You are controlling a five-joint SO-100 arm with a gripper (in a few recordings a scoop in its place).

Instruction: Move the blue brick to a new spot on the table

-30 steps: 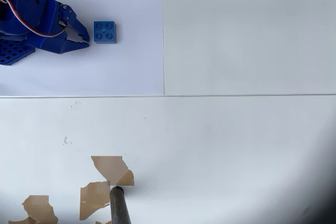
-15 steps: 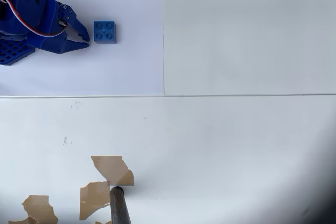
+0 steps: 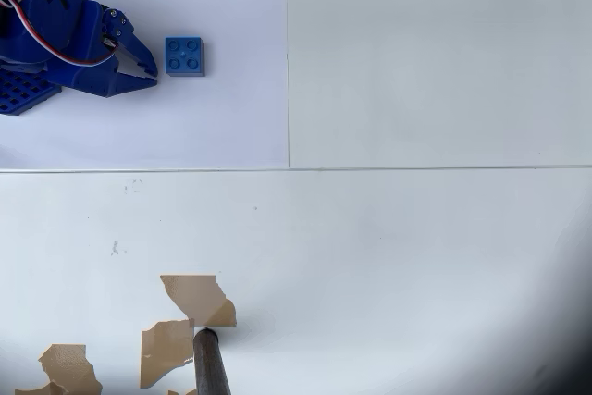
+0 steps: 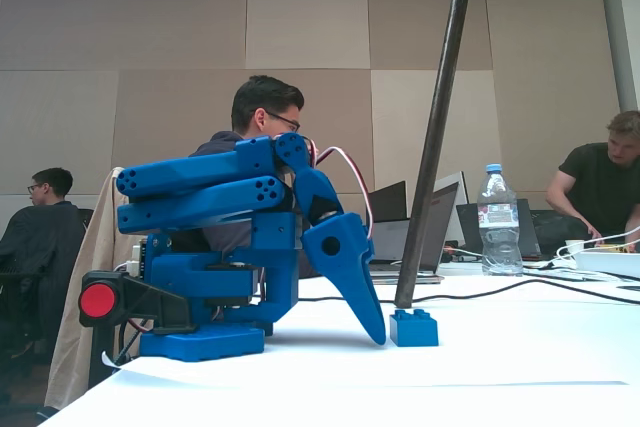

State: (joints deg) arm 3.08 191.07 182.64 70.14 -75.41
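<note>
The blue brick (image 3: 184,55) is a small 2x2 studded square lying flat on the white paper sheet (image 3: 222,117) at the upper left of the table (image 3: 416,256). In the fixed view the brick (image 4: 414,328) stands just right of the fingertip. My dark-blue gripper (image 3: 153,73) sits immediately left of the brick, tips pointing at it and down to the table, a small gap apart from it. Its jaws look closed together with nothing between them. In the fixed view the gripper (image 4: 376,335) nearly touches the tabletop.
A dark metal pole (image 3: 211,364) rises from the table near brown torn patches (image 3: 196,295) at the lower left; another pole (image 4: 430,147) stands behind the brick. A water bottle (image 4: 497,219), laptops and seated people are beyond the far edge.
</note>
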